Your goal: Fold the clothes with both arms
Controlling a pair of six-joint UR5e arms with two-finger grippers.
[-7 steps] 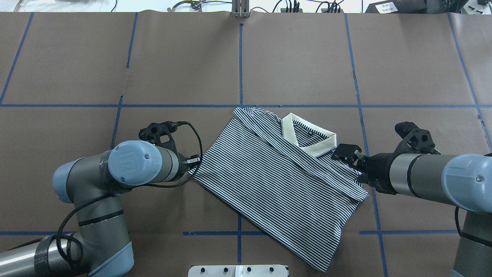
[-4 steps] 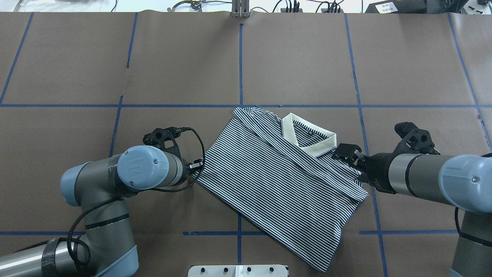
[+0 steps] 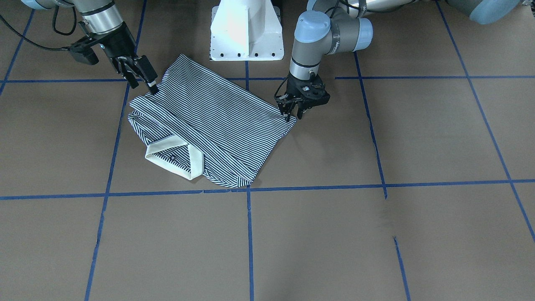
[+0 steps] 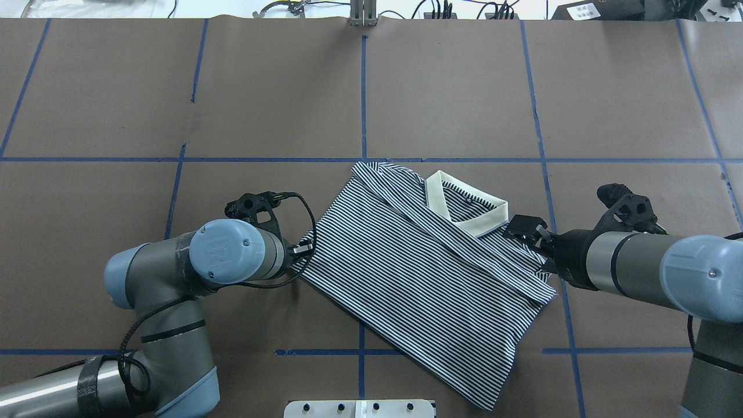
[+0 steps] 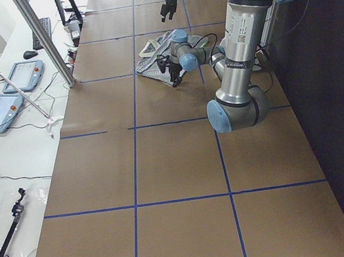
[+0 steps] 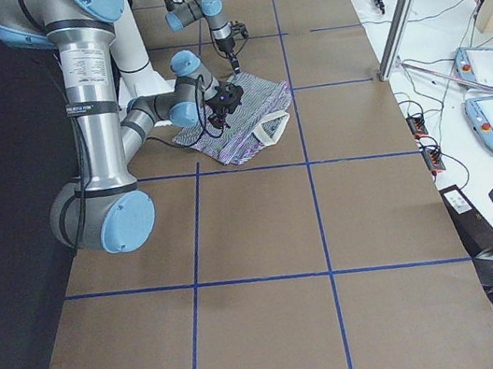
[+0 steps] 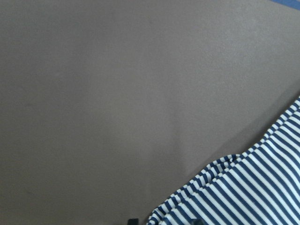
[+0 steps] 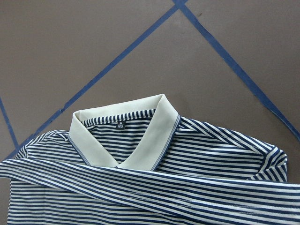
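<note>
l arm (image 4: pixel 232 258) closer in on shirt (image 4: pixel 418 273) corner, r fingers (image 4: pixel 525 225) at shoulder

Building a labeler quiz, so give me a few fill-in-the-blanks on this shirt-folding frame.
The table is gridded with ____ tape.
The polo shirt has navy-and-white ____.
Of the two wrist views, only the ____ one shows its collar.
Missing: blue; stripes; right.

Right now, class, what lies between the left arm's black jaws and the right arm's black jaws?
Only the navy-and-white striped polo shirt, lying on the brown table; each pair of jaws is at one edge. The overhead view shows it.
</note>
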